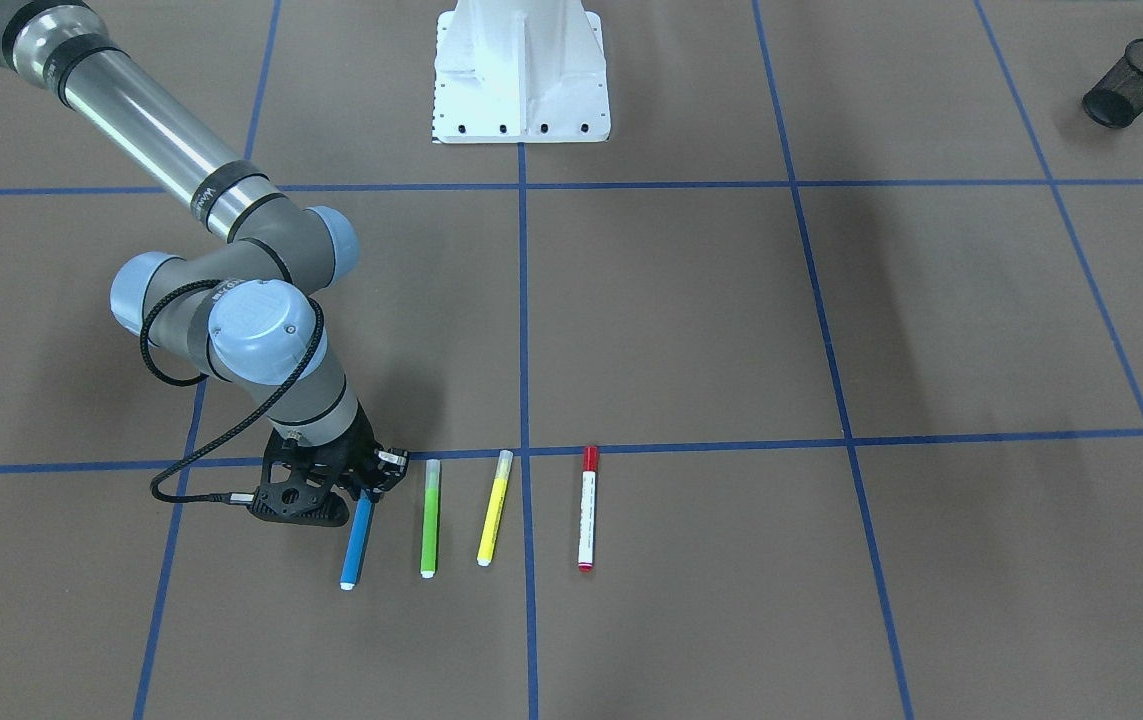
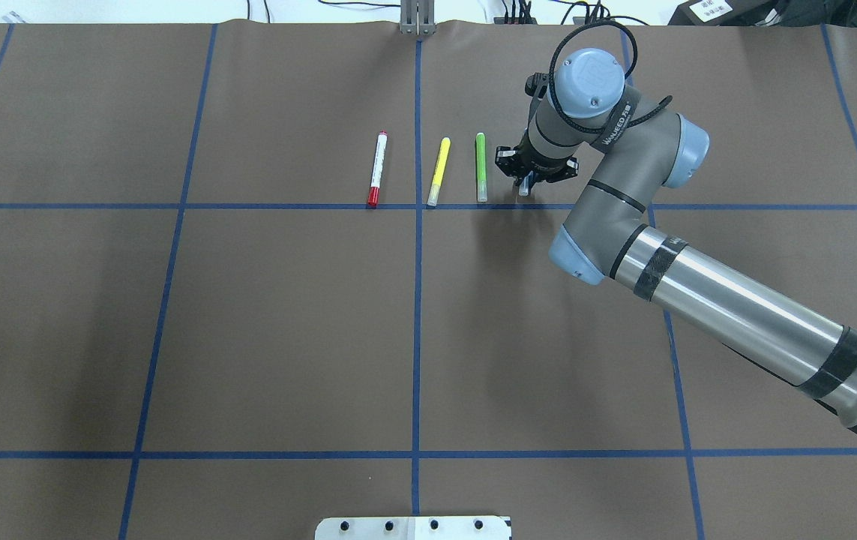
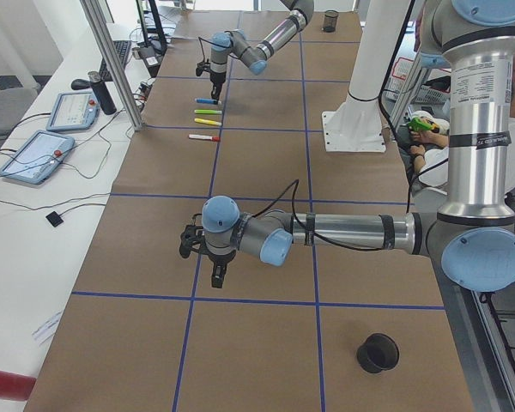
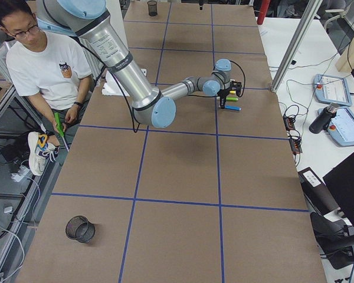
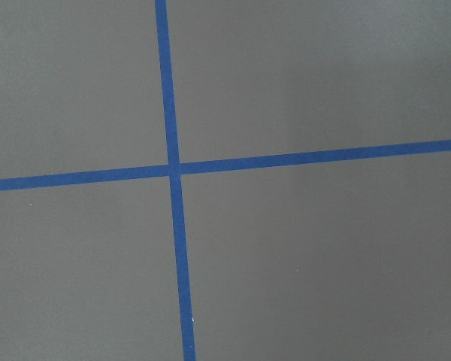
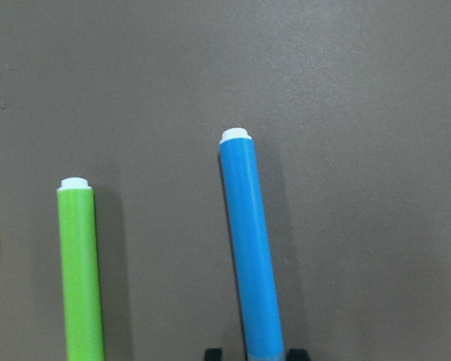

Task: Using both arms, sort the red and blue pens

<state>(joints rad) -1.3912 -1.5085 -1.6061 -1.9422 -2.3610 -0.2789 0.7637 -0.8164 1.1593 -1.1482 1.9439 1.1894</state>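
Your table is brown paper squared off with blue tape. The white pedestal sits top centre of the front-facing view, and a seated person is at the upper left of the right-side view. The right arm reaches to that front view's lower left, and the left arm hangs over bare paper. You cannot tell whether the left gripper is parted or clenched. A black mesh cup at the upper right is probably a drop point. The right gripper stands with its jaws closed on the upper end of the blue pen, which lies flat. Next, lift the pen straight up, because the green marker lies just beside it. The yellow marker comes next in the row, and the red pen lies untouched just right of the frame's centre line.
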